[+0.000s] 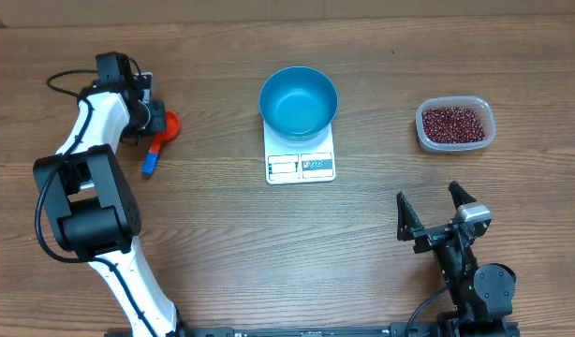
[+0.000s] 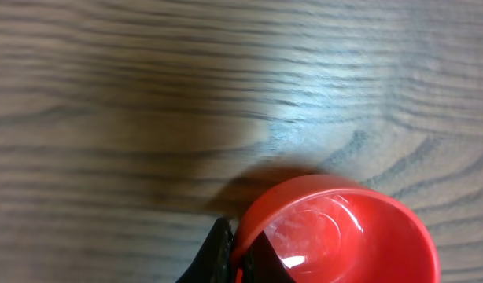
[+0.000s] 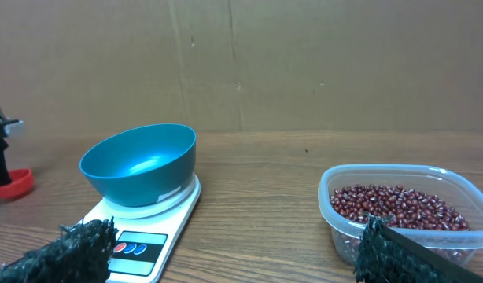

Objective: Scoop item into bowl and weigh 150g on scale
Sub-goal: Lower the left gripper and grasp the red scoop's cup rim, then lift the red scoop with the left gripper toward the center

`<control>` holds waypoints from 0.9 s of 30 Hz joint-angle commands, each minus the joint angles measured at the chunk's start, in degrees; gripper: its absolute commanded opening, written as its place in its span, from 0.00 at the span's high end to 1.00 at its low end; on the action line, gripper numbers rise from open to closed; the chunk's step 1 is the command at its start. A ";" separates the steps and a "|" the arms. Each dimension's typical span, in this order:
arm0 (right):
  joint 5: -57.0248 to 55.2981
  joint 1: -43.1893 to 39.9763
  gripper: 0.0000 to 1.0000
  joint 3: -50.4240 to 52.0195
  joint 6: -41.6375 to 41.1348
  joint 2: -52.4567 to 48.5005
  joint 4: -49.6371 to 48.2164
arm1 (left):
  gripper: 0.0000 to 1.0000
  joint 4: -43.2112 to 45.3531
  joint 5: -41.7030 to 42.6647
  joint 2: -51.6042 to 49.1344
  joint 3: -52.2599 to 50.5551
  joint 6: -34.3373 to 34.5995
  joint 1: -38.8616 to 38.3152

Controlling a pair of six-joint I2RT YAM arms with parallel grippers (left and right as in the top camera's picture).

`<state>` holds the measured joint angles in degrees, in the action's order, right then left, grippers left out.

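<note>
Early stage, nothing is scooped yet. The left gripper point(image 1: 154, 118) is at the far left of the table point(image 1: 222, 243), jaws closed down narrow and pinching the rim of the red scoop point(image 1: 169, 125). The left wrist view shows the black fingertips point(image 2: 220, 253) either side of the cup wall. The scoop cup is empty, no beans in it. Its blue handle point(image 1: 151, 162) lies along the wood, pointing toward the robot's edge. The scoop looks to be sitting on the table, but I cannot tell for sure that it is not lifted.

The beans point(image 1: 451, 122) are all in the clear plastic tub point(image 1: 487, 136) at the far right, well apart from the scoop. The blue bowl point(image 1: 299, 101) sits on the white scale point(image 1: 301, 165) in the centre, between scoop and tub. The bowl is empty and the display is too small to read.

The right gripper point(image 1: 435, 215) has its jaws wide apart and holds nothing. It is near the robot's edge on the tub's side.

Done so far, judging by the layout: bowl placed on scale, scoop gripped. Left to do is basically everything: carry the scoop across to the tub, dig beans, tip them into the bowl, and repeat until the scale reads 150 g. The grip is on the rim, not the handle, so it is likely awkward for digging.
</note>
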<state>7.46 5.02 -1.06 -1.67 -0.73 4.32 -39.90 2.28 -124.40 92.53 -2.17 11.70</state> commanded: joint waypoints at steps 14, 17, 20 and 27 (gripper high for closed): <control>-0.37 0.44 0.00 0.61 0.02 0.57 -0.15 | 0.96 -16.57 5.22 20.31 8.87 45.55 -0.07; -0.37 0.44 0.00 0.61 0.02 0.57 -0.15 | 0.96 -19.74 5.25 23.58 8.87 49.00 -0.07; -0.37 0.44 0.00 0.61 0.02 0.57 -0.15 | 0.96 -22.97 4.74 26.51 8.87 53.37 -0.04; -0.37 0.44 0.00 0.61 0.02 0.57 -0.15 | 0.95 -29.51 3.30 31.39 8.74 58.27 -0.09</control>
<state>7.46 5.04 -1.06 -1.67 -0.73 4.36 -67.55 6.52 -96.05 100.12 51.13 11.70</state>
